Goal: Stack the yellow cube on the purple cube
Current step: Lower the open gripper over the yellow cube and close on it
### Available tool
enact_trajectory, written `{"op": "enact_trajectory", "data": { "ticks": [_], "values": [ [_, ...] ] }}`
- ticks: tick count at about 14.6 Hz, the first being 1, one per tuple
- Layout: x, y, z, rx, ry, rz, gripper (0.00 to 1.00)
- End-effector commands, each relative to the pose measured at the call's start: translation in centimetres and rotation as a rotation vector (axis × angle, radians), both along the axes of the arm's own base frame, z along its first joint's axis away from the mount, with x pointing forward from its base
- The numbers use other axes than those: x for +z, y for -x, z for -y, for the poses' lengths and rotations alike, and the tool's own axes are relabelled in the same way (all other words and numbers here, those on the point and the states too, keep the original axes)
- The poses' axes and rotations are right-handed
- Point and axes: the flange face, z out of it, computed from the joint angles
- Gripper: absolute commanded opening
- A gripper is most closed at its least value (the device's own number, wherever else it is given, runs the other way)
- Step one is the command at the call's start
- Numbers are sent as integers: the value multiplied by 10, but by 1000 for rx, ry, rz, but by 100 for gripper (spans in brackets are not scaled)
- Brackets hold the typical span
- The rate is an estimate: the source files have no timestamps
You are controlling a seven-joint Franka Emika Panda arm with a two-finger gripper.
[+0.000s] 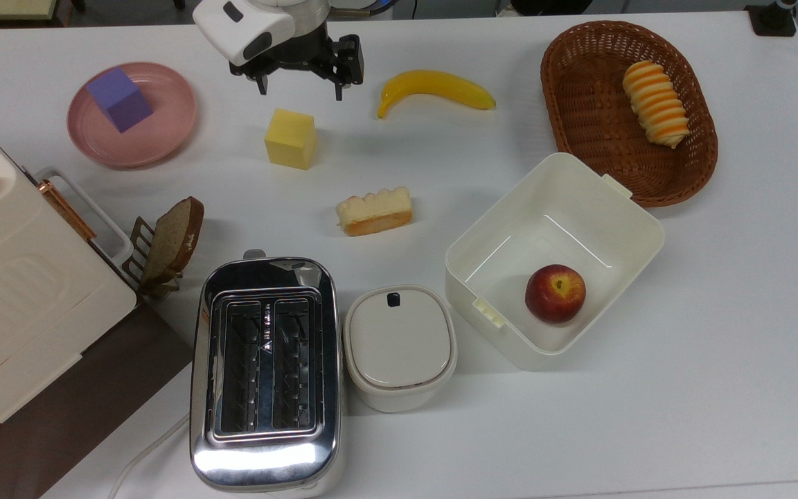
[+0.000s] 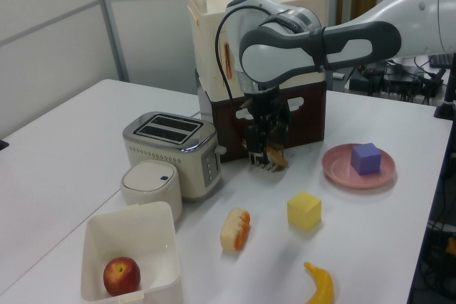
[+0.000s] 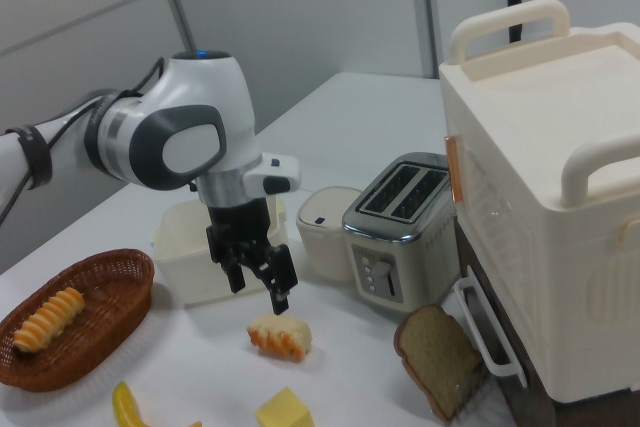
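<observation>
The yellow cube [image 1: 291,138] rests on the white table, behind the banana in the left view [image 2: 304,211] and at the bottom edge of the right view [image 3: 285,410]. The purple cube [image 1: 120,99] sits on a pink plate [image 1: 163,132] toward the top view's left; the left view shows the purple cube [image 2: 365,158] at the right. My gripper [image 1: 298,89] hangs open and empty above the table, just beyond the yellow cube's far side in the top view. It also appears in the left view [image 2: 265,154] and right view [image 3: 260,290].
A banana [image 1: 433,89] lies to the top view's right of the gripper. A cake slice [image 1: 374,211], a toaster [image 1: 265,371], a lidded pot [image 1: 400,346], a white box [image 1: 621,215] with an apple [image 1: 555,293], a basket [image 1: 579,104] and a bread slice [image 1: 174,237] in a rack surround the middle.
</observation>
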Motion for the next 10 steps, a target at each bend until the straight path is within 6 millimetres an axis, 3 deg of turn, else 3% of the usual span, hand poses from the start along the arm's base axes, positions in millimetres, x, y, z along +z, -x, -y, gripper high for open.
{"op": "enact_trajectory", "data": {
  "ticks": [1,4,5,7,10],
  "values": [
    [-18,16,26,-48,6,-44,100],
    [-50,24,31,-45,9,-90,100],
    [-77,30,32,-30,21,-92,100],
    [-111,39,30,10,66,-102,100],
    [-139,44,25,32,75,-116,100]
  ]
}}
